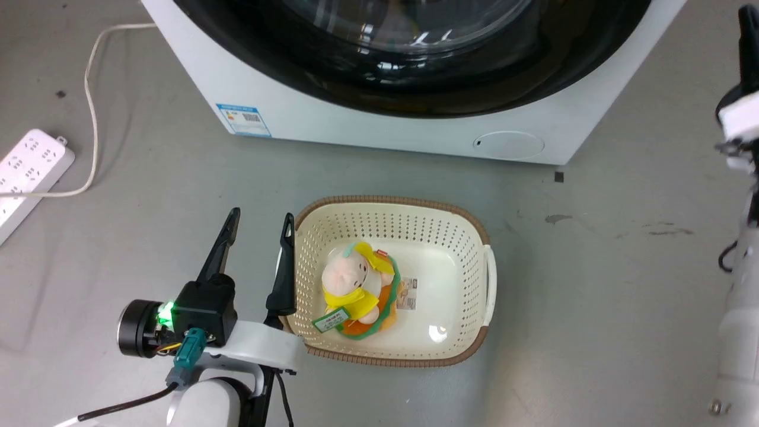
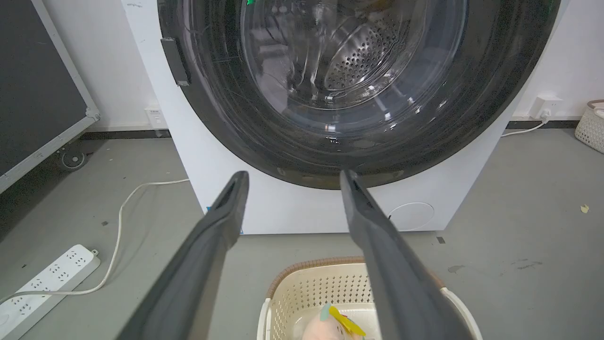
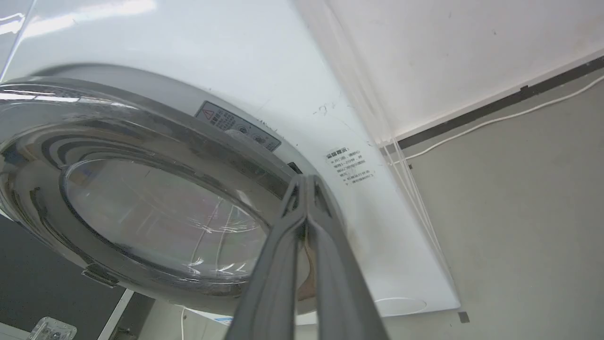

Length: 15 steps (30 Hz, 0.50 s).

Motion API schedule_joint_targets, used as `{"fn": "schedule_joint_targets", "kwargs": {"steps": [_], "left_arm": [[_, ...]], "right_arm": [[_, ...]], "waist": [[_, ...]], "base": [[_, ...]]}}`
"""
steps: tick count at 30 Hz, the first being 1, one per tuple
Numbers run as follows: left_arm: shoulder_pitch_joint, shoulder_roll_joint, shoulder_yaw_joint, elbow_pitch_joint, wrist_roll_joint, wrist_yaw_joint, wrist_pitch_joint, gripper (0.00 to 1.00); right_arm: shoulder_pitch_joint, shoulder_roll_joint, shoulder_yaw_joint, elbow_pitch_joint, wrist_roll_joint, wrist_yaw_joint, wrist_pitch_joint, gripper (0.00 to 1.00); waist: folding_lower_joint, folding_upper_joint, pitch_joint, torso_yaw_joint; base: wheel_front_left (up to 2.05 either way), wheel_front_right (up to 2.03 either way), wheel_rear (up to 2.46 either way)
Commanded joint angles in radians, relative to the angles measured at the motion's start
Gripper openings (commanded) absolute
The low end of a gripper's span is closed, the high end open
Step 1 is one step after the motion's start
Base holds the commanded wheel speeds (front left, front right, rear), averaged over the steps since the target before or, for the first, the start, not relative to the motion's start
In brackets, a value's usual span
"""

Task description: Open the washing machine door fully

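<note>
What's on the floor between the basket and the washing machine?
Nothing. In the head view, only bare grey floor lies between the basket and the washing machine.

A toy (image 1: 354, 287) lies in the basket (image 1: 391, 200), before the washing machine (image 1: 367, 121). The left pincer (image 1: 262, 213) is just left of it.
</note>
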Motion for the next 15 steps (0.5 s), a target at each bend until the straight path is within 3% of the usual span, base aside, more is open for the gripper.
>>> {"fn": "schedule_joint_targets", "kwargs": {"steps": [1, 15], "left_arm": [[-0.016, 0.001, -0.005, -0.006, -0.005, 0.006, -0.013, 1.0], [-0.054, 0.001, -0.041, -0.01, -0.02, 0.012, -0.042, 1.0]], "right_arm": [[-0.054, 0.0, -0.023, 0.029, 0.019, 0.0, 0.023, 0.0], [-0.302, -0.014, -0.171, 0.21, 0.022, 0.0, 0.238, 0.0]], "waist": [[-0.0001, -0.0001, 0.011, 0.006], [-0.0001, -0.0001, 0.086, 0.044]], "base": [[0.0, 0.0, 0.0], [0.0, 0.0, 0.0]]}}
